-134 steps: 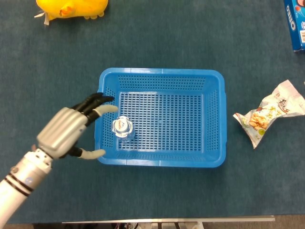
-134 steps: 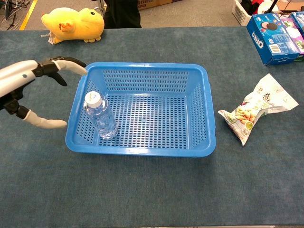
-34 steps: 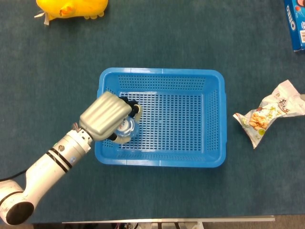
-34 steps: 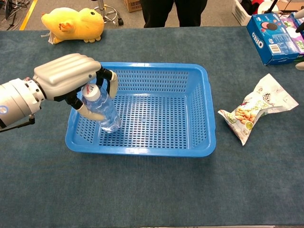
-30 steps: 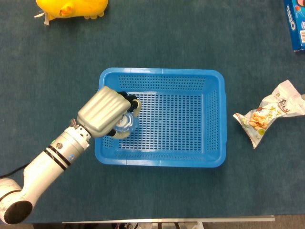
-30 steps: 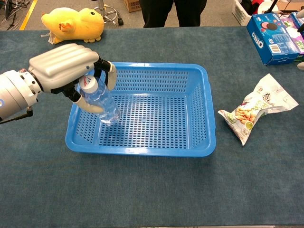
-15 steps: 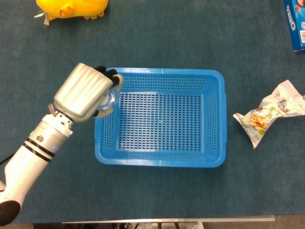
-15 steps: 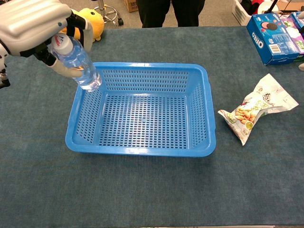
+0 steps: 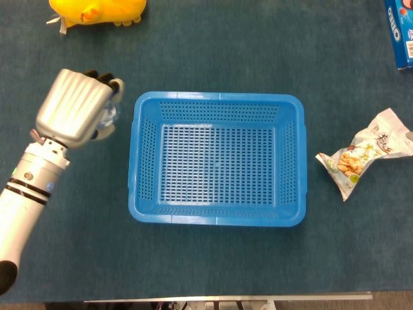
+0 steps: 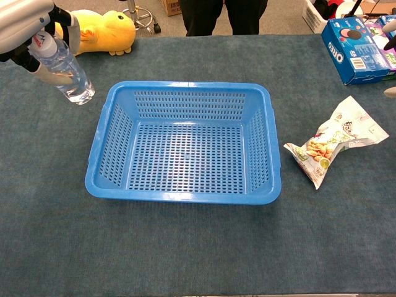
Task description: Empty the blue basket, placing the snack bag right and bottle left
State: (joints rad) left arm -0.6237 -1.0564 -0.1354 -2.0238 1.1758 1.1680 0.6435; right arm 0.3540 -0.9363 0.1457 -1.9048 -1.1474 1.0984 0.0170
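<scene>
A dark teal cloth covers the table [image 10: 185,247], with a person's dark trouser legs [image 10: 213,15] visible standing at its far edge. The robot's left hand [image 9: 72,106] grips a clear water bottle [image 10: 62,65] around its upper part, holding it tilted in the air, cap toward the wrist and base angled down over the cloth. Just right of the hand sits the blue basket [image 10: 105,139], with nothing inside it. Well beyond the basket, farther from the hand, the snack bag [image 10: 334,145] lies crumpled on the cloth. Only fingertips of the right hand [image 10: 390,43] show at the frame's right edge in the chest view, near the snack bag; whether that hand is spread or curled cannot be told. Behind the left hand rests a yellow plush duck [image 10: 99,31]. A blue Oreo box [image 10: 352,49] sits at the far right corner.
</scene>
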